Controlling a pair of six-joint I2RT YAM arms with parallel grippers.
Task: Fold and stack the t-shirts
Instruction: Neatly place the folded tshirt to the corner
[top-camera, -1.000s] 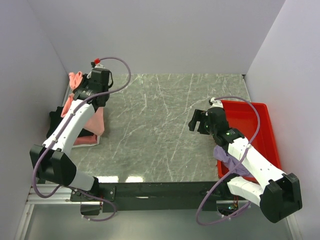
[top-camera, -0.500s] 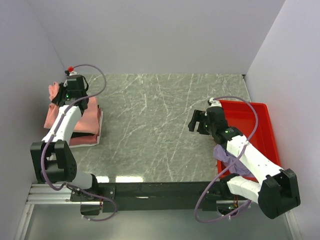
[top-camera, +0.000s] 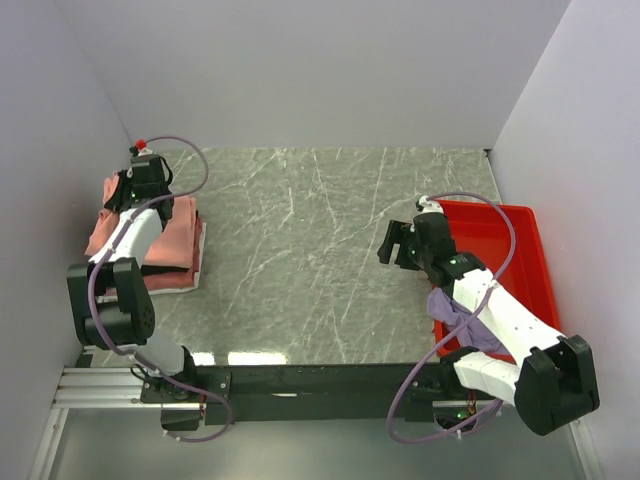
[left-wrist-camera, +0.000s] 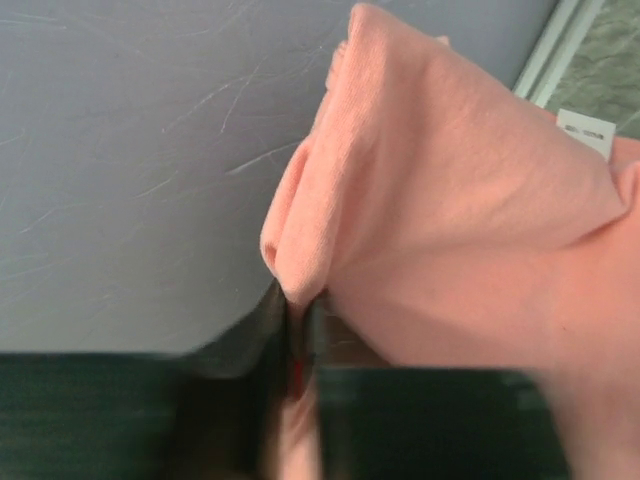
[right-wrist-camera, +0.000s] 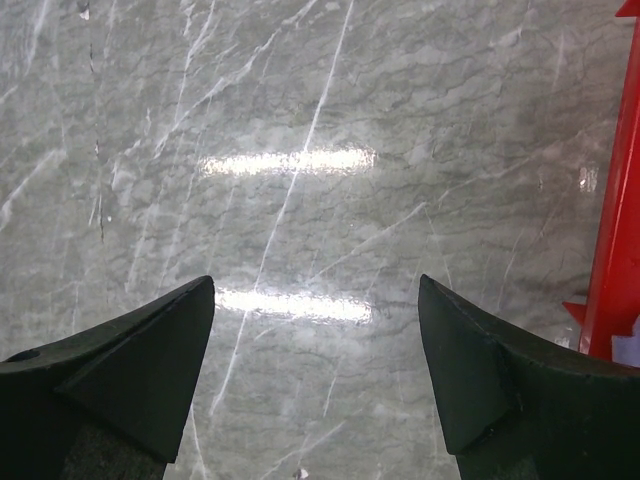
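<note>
A salmon-pink t-shirt (top-camera: 168, 232) lies over a stack of folded shirts at the table's left edge, against the left wall. My left gripper (top-camera: 118, 196) is shut on a fold of this shirt (left-wrist-camera: 420, 200), whose white neck label (left-wrist-camera: 586, 132) shows at the upper right of the left wrist view. A lavender-purple t-shirt (top-camera: 455, 318) hangs over the left rim of the red tray (top-camera: 510, 240), partly hidden under my right arm. My right gripper (top-camera: 391, 243) is open and empty over bare table (right-wrist-camera: 320, 180), just left of the tray.
The grey left wall (left-wrist-camera: 130, 150) is right next to the left gripper. The red tray's rim (right-wrist-camera: 612, 230) stands at the right edge of the right wrist view. White walls enclose the table on three sides.
My left gripper has carried the salmon-pink shirt leftward and nearer to the wall, and the shirt now lies spread over the stack. The right arm has hardly moved.
</note>
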